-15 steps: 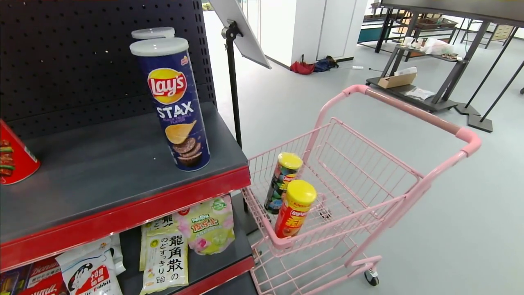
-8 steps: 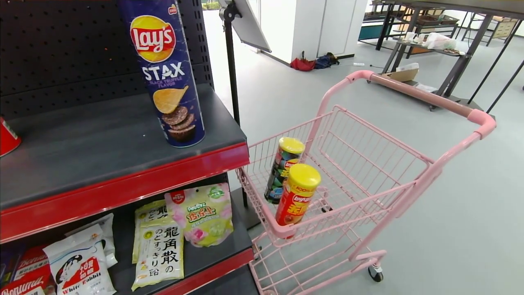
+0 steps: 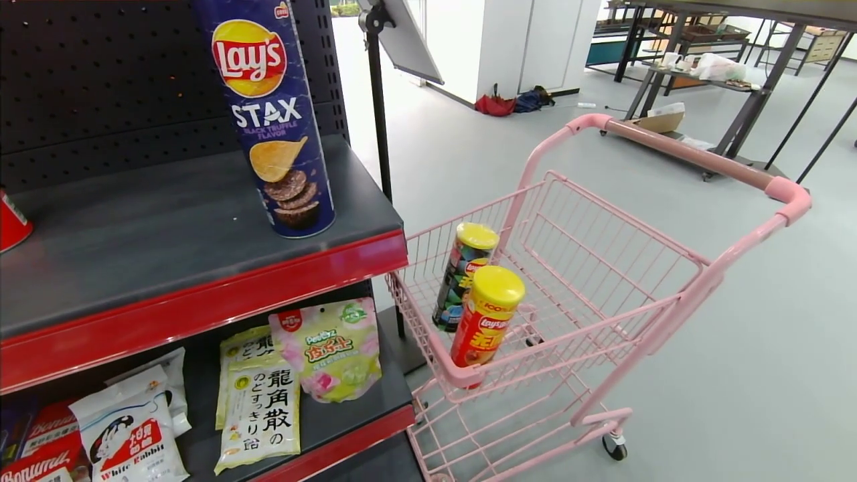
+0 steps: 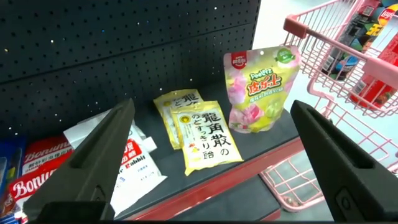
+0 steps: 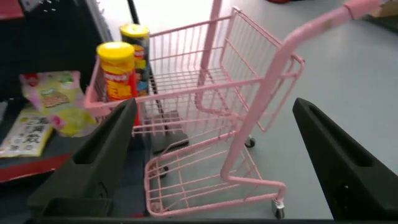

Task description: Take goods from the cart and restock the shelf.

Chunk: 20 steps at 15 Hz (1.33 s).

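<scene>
Grey metal shelf (image 3: 134,248) stood beside pink wire cart (image 3: 683,156) holding two yellow-lidded cans (image 3: 485,321). Left gripper (image 4: 211,155) and right gripper (image 5: 214,162) jaws stood open.

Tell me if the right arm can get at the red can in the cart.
Probably yes, from above: the right gripper is open, and the red can stands upright in the open-topped cart. Its wire wall blocks a side approach only low down; the dark can stands close beside.

Left end effector (image 4: 212,104) spread; snack bags (image 4: 205,134) on shelf (image 4: 280,134); cart (image 4: 295,23), seemingly cans (image 4: 364,25).
</scene>
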Motion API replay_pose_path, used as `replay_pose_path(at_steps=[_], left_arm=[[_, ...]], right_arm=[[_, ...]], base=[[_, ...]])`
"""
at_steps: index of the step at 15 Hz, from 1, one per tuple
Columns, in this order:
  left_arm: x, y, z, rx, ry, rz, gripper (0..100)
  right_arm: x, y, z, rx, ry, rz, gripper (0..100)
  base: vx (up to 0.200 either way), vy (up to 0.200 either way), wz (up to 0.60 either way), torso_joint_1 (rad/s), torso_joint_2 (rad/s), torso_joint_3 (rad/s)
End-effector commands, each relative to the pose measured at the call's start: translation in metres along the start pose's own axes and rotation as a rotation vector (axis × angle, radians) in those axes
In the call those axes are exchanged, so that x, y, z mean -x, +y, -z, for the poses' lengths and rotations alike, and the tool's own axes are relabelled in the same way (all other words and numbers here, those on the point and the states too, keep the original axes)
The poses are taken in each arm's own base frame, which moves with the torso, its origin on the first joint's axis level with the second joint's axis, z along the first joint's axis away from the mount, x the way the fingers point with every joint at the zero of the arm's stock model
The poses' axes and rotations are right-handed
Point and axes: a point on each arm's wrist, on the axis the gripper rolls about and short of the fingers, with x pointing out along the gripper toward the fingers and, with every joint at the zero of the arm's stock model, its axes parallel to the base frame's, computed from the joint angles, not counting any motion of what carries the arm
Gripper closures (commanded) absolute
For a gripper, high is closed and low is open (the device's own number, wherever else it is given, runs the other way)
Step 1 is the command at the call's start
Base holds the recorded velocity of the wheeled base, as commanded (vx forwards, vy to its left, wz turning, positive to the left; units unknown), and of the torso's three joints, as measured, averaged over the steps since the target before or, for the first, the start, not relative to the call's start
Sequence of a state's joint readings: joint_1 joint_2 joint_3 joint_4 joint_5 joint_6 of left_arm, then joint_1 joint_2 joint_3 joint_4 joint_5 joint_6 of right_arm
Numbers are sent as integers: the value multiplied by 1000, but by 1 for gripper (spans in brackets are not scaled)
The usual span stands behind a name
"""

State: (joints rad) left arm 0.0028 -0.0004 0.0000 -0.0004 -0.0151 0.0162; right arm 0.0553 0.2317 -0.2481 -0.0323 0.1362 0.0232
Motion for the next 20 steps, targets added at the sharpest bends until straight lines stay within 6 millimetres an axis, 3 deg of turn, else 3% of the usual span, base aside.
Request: replay_pose_path(at_steps=[1, 4, 7, 10, 16, 20], left_arm=[[0, 0, 0, 1, 1, 1, 0], [0, 0, 0, -1, -1, 0, 0], [0, 0, 0, -1, 1, 0, 0], [0, 0, 0, -1, -1, 0, 0], [0, 0, 0, -2, -1, 0, 0], [0, 0, 0, -2, -1, 0, 0]], right_arm=[[-144, 0, -70, -54, 236, -264, 0], [-203, 8, -28, -90, 361, -439, 0], [-258, 13, 10, -89, 389, -463, 0], [-275, 36, 32, -97, 461, -554, 0], [-278, 71, 34, -75, 470, -674, 0], [-291, 74, 39, -74, 478, -672, 0]], base=[[0, 0, 0, 0, 0, 0], [0, 0, 0, 0, 0, 0], [0, 0, 0, 0, 0, 0], [0, 0, 0, 0, 0, 0], [0, 0, 0, 0, 0, 0], [0, 0, 0, 0, 0, 0]])
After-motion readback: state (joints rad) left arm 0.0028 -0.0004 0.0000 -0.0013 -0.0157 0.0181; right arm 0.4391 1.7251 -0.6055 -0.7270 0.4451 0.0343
